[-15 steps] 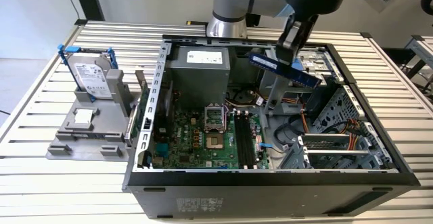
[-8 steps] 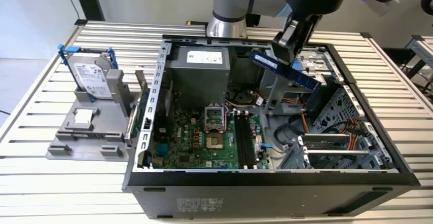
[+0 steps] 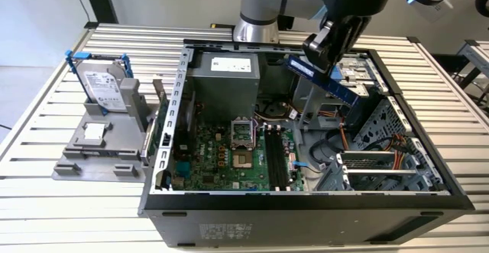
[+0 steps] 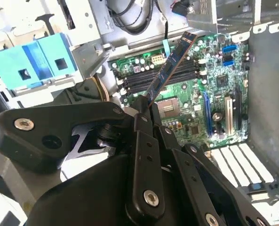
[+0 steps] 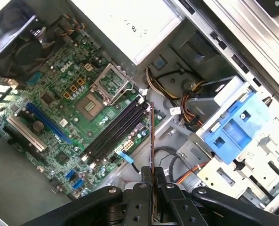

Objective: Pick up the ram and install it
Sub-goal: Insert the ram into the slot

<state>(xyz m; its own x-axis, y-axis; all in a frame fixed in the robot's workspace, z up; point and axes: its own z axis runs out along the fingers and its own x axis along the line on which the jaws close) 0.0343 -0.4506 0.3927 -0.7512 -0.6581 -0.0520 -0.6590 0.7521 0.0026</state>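
**Ram pinched in the claw, hanging over the open case**

I have the black two-finger gripper (image 3: 318, 62) pressed together on the ram (image 3: 327, 83), a long, thin, bluish flat stick of circuit board. In the exterior view the ram hangs tilted above the open grey metal computer case (image 3: 183, 93). It sits at about one o'clock from the long black memory slots (image 3: 276, 155) on the green motherboard (image 3: 229, 155), with one end pointing toward four o'clock. It touches nothing but the claw, and I judge it well apart from the slots.

In both wrist views the fingers clamp the stick (image 4: 170, 70) near its middle, and about half of its length juts out on each side of them. In the first wrist view I see it edge-on (image 5: 152, 141) over the slots (image 5: 115, 129).

I judge it light and stiff but fragile. The flat faces give a fair hold. With the grip near the middle, though, it could pivot under a sideways push.
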